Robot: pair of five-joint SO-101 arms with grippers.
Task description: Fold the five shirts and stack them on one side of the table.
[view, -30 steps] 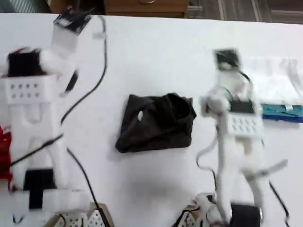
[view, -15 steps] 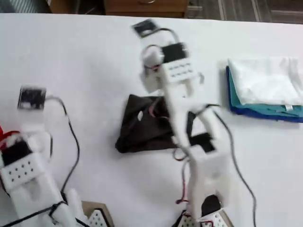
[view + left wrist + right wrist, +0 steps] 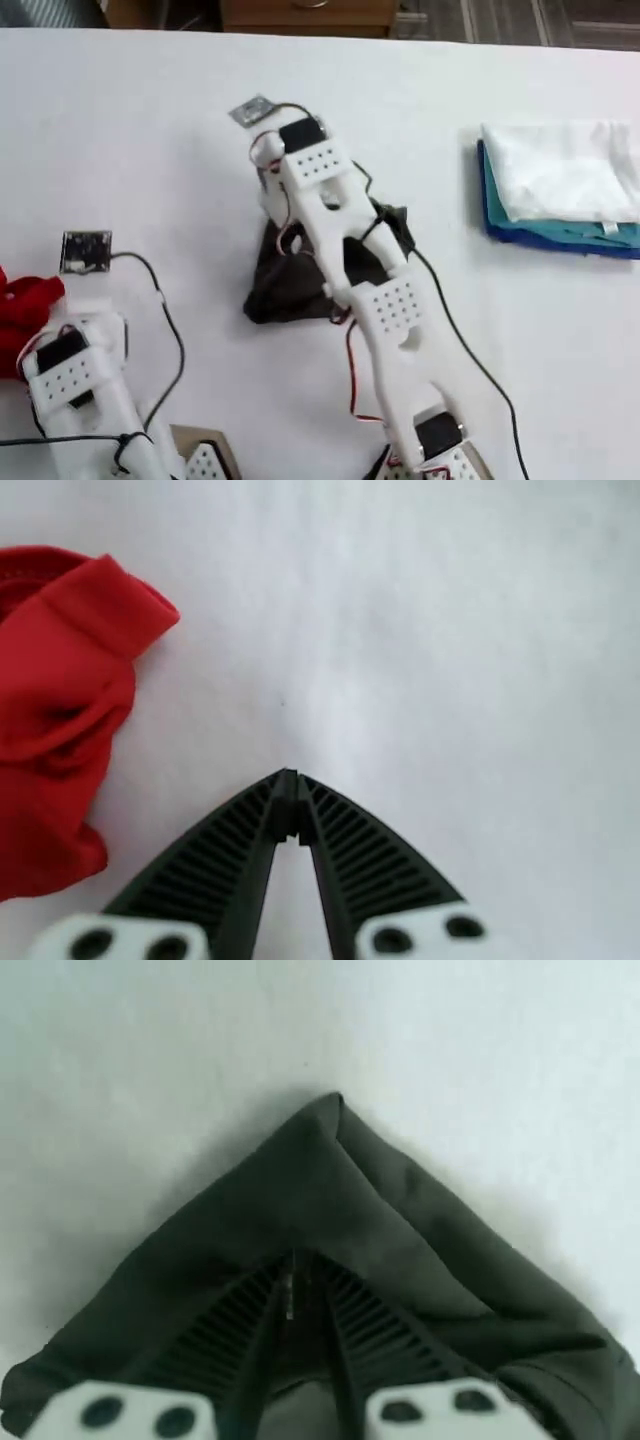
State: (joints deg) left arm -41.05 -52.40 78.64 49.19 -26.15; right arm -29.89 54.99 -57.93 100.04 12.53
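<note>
Over the middle of the table (image 3: 150, 120), the right gripper (image 3: 292, 1285) sat closed, tips together above a corner of the dark shirt (image 3: 400, 1210); whether it pinched cloth was unclear. The shirt looked light, limp and crumpled, likely best taken by a corner or hem. The left gripper (image 3: 288, 805), also closed, hung beside the red shirt (image 3: 60, 700).
</note>
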